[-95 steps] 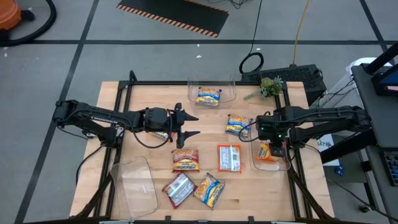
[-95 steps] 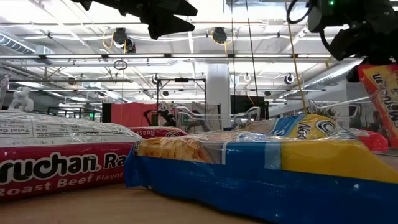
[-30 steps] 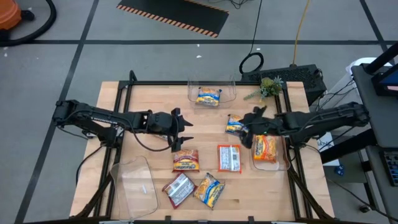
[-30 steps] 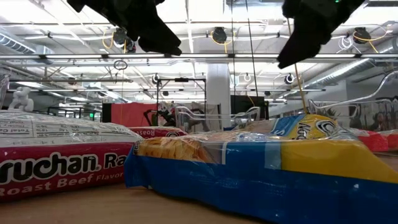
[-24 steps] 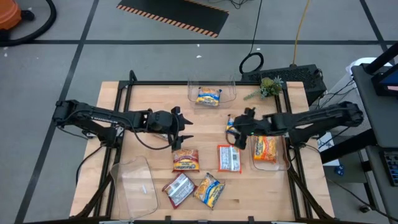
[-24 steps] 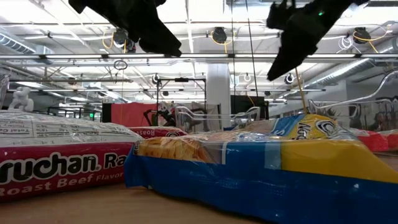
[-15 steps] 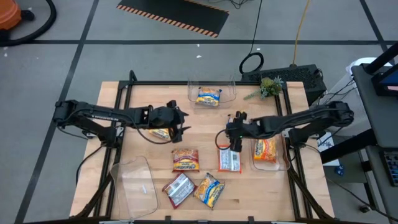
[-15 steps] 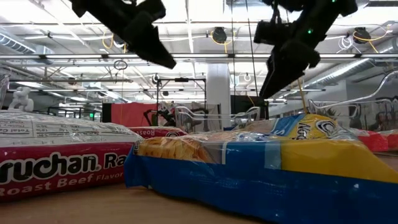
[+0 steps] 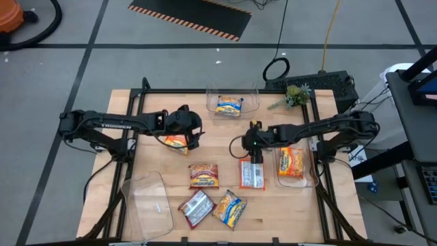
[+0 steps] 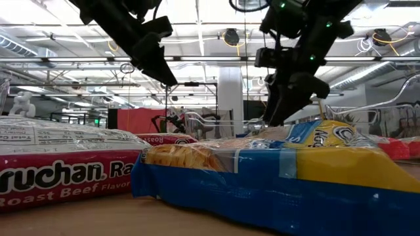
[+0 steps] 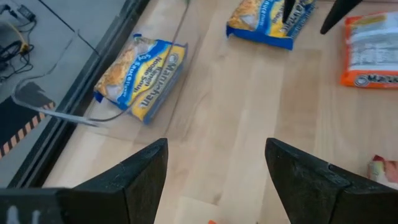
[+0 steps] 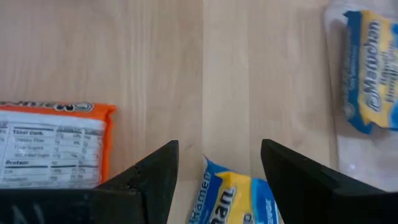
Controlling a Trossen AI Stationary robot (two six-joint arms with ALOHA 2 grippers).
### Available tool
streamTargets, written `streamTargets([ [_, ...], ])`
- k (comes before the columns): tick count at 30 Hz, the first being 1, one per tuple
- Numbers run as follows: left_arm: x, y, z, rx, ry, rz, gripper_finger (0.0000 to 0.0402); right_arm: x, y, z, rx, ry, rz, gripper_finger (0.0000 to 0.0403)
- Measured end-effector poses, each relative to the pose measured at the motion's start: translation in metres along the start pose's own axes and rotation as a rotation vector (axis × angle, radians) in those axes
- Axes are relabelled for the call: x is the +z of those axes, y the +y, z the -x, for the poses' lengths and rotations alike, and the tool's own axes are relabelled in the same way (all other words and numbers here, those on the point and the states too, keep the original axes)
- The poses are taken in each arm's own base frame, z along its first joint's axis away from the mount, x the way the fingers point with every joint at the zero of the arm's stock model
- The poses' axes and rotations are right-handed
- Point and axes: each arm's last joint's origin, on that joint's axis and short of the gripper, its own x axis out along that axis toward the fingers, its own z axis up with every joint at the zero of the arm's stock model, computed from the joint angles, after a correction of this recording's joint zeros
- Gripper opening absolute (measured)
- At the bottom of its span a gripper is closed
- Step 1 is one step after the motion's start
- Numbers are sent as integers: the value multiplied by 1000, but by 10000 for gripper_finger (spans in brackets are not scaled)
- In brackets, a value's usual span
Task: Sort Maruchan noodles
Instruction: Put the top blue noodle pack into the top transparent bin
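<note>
While both arms hang over mid-table, right gripper (image 9: 255, 142) has fingers spread over a blue-and-yellow packet (image 12: 233, 198), not gripping. Left gripper (image 9: 193, 133) spread too, above an orange packet (image 9: 175, 142). Other packets: one in far bin (image 9: 232, 100), one in right bin (image 9: 292, 178), four loose near centre.

High cam: overhead, facing steeply down, far off; covers whole table (image 9: 153, 109) and both arms. Low cam: at tabletop height, level, very close to a blue-and-yellow packet (image 10: 275, 180); room behind. Wrist cams: each looks fwd past own fingers, close to the wood. Both wrist views share the orange packet (image 12: 53, 144) and the bin packet (image 11: 140, 78).
</note>
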Motion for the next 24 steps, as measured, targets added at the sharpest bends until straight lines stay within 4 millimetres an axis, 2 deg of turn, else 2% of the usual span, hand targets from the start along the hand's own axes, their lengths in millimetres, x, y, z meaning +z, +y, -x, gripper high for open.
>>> streamTargets([
  [4, 0, 5, -1, 13, -1, 13, 273, -4, -12, -5, 55, 14, 26, 201],
  [10, 2, 8, -2, 23, -21, 27, 273, -5, -16, -13, 117, 3, 168, 177],
  [18, 5, 8, -2, 11, -54, 12, 273, -10, -28, -23, 111, 26, 195, 150],
  [24, 6, 11, -2, 19, -65, 16, 273, -16, -29, -31, 189, 54, 216, 144],
])
